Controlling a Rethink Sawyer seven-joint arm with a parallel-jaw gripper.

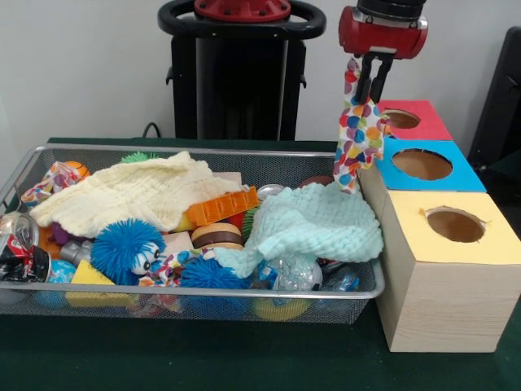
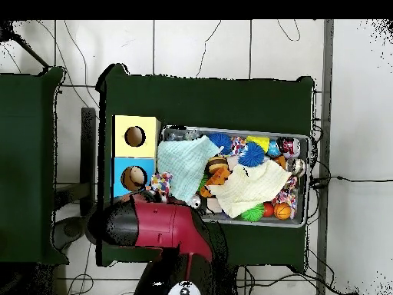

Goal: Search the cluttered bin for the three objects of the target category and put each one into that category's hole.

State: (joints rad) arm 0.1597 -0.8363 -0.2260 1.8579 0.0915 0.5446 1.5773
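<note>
One cloth in hand: a polka-dot cloth [image 1: 358,134] hangs from the gripper [image 1: 371,80], whose jaws are closed on its top edge; it dangles clear of the bin, above its box-side end, beside the row of boxes.
Position of the load: in the front view it hangs beside the blue-faced box [image 1: 423,165], toward the counter's far edge; it is not yet over the yellow-faced box.
Target hole: the hole [image 1: 455,225] in the yellow top [image 1: 496,236] sits nearest the counter's front edge; nothing shows inside it.
Bin: the bin [image 1: 195,295] lies along the counter, full of clutter.
Second cloth: a polka-dot cloth scrap [image 1: 167,266] lies near the bin's front rim, beside the blue fuzzy ball [image 1: 124,247].
Third cloth: another dotted piece [image 1: 49,183] shows at the bin's far end, partly under the pale yellow knitted cloth [image 1: 134,193].
Distractor: the mint-green knitted cloth [image 1: 313,224] lies over the bin's box-side end.
Progress, as judged: first delivery under way; none visibly deposited, two apparently left to fetch.
Writing: the crushed can [image 1: 18,244] bears red-and-white print, not legible; no other readable label.
</note>
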